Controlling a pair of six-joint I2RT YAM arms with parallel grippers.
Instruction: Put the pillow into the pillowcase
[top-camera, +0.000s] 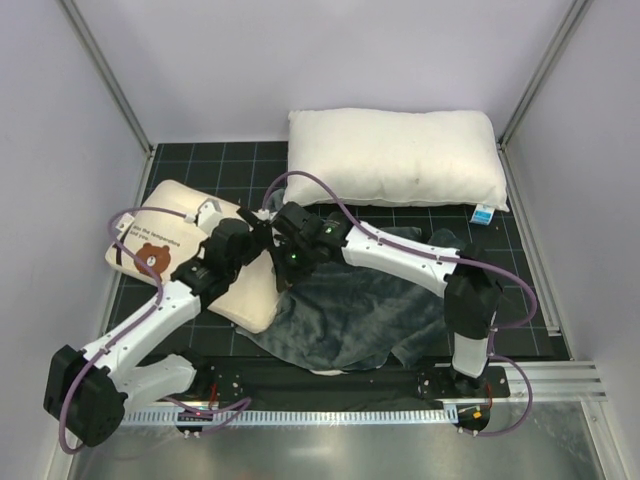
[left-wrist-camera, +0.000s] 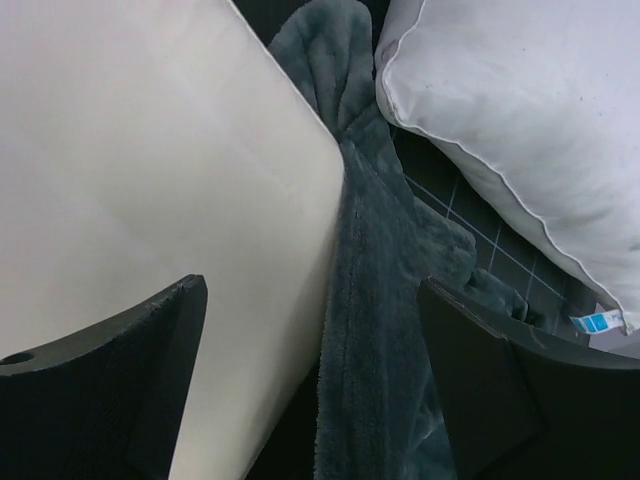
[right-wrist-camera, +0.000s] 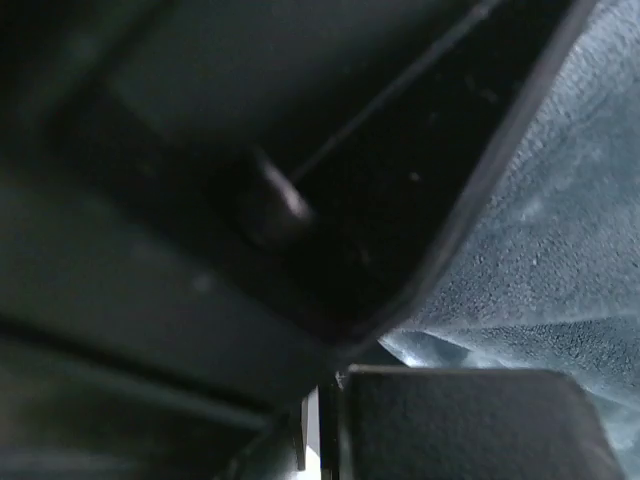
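Observation:
The cream pillow (top-camera: 170, 250) with the bear face lies at the left; its plain end fills the left wrist view (left-wrist-camera: 150, 180). The dark grey pillowcase (top-camera: 350, 320) is spread in the middle, its hem (left-wrist-camera: 375, 330) running alongside the pillow's corner. My left gripper (top-camera: 252, 236) is open, and its fingers (left-wrist-camera: 150, 380) straddle that corner and the hem without touching either (left-wrist-camera: 315, 390). My right gripper (top-camera: 283, 268) is shut on the pillowcase's upper-left edge. In the dark right wrist view, plush (right-wrist-camera: 560, 250) spreads out from the closed jaws (right-wrist-camera: 345, 360).
A large puffy white pillow (top-camera: 395, 155) lies along the back wall, close to the pillowcase's far edge (left-wrist-camera: 520, 130). A small blue-and-white tag (top-camera: 483, 213) sits at its right corner. Both arms cross over the black gridded mat (top-camera: 200, 155); walls close in left and right.

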